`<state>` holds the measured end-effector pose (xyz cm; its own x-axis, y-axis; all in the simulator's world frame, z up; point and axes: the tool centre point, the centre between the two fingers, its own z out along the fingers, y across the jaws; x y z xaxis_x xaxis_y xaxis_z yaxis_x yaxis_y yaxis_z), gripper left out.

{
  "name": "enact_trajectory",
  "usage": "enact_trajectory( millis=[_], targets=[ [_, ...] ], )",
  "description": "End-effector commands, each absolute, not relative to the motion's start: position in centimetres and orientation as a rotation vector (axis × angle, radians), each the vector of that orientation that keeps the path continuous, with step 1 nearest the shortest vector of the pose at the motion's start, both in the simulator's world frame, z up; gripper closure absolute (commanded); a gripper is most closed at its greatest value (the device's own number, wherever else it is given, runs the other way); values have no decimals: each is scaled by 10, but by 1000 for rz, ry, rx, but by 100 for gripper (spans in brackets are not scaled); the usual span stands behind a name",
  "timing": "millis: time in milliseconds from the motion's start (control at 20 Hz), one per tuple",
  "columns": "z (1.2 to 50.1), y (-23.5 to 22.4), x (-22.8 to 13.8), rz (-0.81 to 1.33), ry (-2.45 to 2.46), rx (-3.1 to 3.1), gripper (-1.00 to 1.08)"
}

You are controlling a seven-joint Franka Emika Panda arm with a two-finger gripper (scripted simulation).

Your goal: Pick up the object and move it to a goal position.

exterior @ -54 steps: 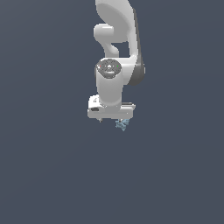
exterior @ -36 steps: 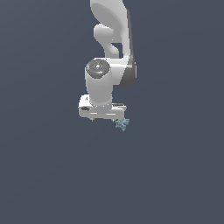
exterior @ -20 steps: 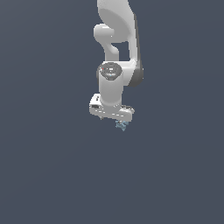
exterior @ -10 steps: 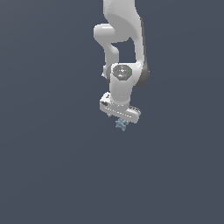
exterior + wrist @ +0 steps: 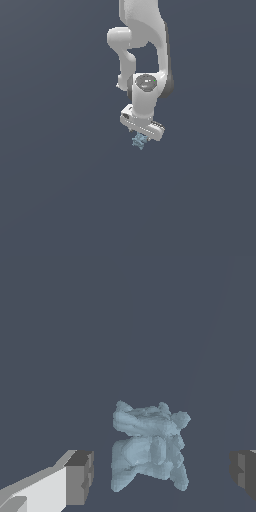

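The object (image 5: 139,142) is a tiny pale blue-teal jagged lump, just below the white hand in the exterior view. My gripper (image 5: 142,136) hangs from the white arm, tilted, right above it. In the wrist view the object (image 5: 147,448) lies between my two dark fingertips (image 5: 80,477), with a gap on each side. The gripper (image 5: 162,476) is open and touches nothing. The exterior view shows only small bits of the fingertips below the hand, one on each side of the lump.
A plain dark grey-blue surface (image 5: 60,190) fills both views. No goal marker, other object or edge shows.
The hand has swung to the exterior view's right and tilted, now sitting over the lump. The lump has stayed in place.
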<state>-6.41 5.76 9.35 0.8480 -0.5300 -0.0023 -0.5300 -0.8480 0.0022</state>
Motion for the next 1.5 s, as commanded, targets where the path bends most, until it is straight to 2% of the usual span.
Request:
enact_trajectory(
  millis=[0,450,1200,1250,1450],
  targets=[
    [92,60,-66,-2,-895,3011,-92],
    [88,63,-68,-1,-909,3007,-92],
    [41,63,-68,0,-915,3005,-92],
    [41,63,-68,0,-915,3005,108],
    [41,63,-68,0,-915,3005,108]
  ],
)
